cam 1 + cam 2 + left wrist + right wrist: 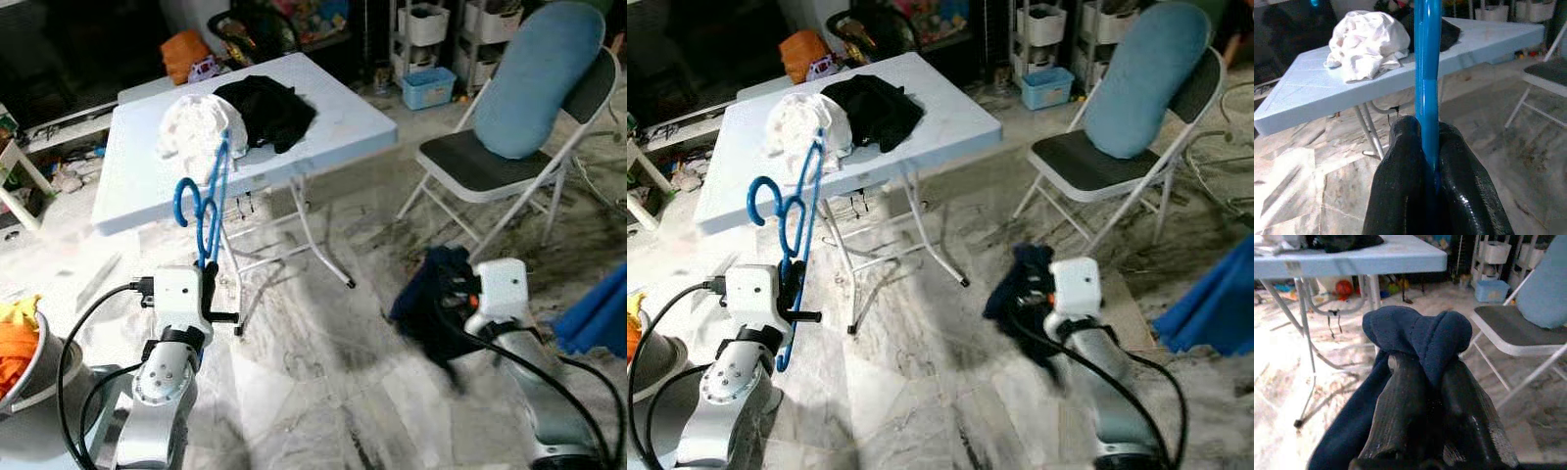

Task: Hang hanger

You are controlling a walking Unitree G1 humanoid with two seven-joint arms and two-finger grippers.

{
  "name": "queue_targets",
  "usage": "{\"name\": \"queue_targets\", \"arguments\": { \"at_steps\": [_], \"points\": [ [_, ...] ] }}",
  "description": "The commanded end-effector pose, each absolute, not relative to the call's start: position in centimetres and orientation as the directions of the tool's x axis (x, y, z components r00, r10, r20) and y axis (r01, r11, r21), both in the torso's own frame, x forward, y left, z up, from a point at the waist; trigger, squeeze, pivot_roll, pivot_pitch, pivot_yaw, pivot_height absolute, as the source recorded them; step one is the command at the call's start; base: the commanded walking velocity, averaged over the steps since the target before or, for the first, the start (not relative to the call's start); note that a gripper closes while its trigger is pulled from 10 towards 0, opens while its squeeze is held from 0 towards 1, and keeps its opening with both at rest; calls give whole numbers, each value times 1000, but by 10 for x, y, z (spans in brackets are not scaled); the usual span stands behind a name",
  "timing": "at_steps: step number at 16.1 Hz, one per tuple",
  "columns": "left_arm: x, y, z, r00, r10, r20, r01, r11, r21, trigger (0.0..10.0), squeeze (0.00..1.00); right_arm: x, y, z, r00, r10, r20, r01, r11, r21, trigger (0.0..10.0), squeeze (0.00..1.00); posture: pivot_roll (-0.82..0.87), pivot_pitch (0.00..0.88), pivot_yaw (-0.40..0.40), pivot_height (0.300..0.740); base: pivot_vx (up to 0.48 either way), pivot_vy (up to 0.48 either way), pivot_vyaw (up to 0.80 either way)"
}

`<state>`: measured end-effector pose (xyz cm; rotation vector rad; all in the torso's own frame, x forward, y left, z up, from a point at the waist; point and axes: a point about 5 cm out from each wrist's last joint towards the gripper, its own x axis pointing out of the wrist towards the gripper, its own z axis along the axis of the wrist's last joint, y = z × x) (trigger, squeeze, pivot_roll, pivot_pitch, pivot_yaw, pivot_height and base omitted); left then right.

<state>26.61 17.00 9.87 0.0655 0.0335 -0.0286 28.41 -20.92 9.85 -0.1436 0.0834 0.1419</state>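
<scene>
Blue hanger (208, 206) clamped by left gripper (1431, 147).

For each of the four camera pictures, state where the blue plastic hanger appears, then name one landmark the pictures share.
Left eye view: blue plastic hanger upright in the left gripper, before the table.
Right eye view: hanger, left of centre.
Left wrist view: hanger, clamped between the black fingers.
Right wrist view: not in it.
Shared landmark: pale blue folding table.

The robot has two shiny silver arms. Each wrist carries a white box. Black cables loop from the boxes down along the arms. Each gripper has two long, textured black fingers (1459, 196).
</scene>
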Motion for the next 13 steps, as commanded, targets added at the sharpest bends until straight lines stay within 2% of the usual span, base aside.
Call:
{"name": "queue_targets", "arguments": {
  "at_steps": [1,5,9,10,11,12,13],
  "points": [
    [266,179,96,996,-59,-68,66,993,102,10000,0,292,-203,116,985,166,-49,-171,977,-129,10000,0,-126,0,169,740,0,0,0],
    [261,176,94,990,-107,-97,116,989,92,10000,0,302,-200,119,993,110,-50,-116,983,-143,10000,0,-117,0,147,740,0,0,0],
    [243,171,77,990,-63,-129,71,996,57,10000,0,298,-188,125,995,100,20,-98,990,-106,10000,0,-105,0,142,740,0,0,0],
    [243,177,75,993,-28,-115,43,990,133,10000,0,298,-186,127,993,111,25,-111,994,-2,10000,0,-101,0,141,740,0,0,0],
    [242,188,75,990,70,-126,-64,997,49,10000,0,301,-189,133,994,86,60,-82,994,-66,10000,0,-92,0,138,740,0,0,0],
    [241,191,77,988,96,-124,-93,995,30,10000,0,302,-190,133,994,85,68,-79,993,-84,10000,0,-92,0,138,740,0,0,0],
    [239,188,80,994,52,-99,-48,998,48,10000,0,305,-188,132,994,87,62,-83,994,-72,10000,0,-83,0,130,740,0,0,0]
  ]
}}
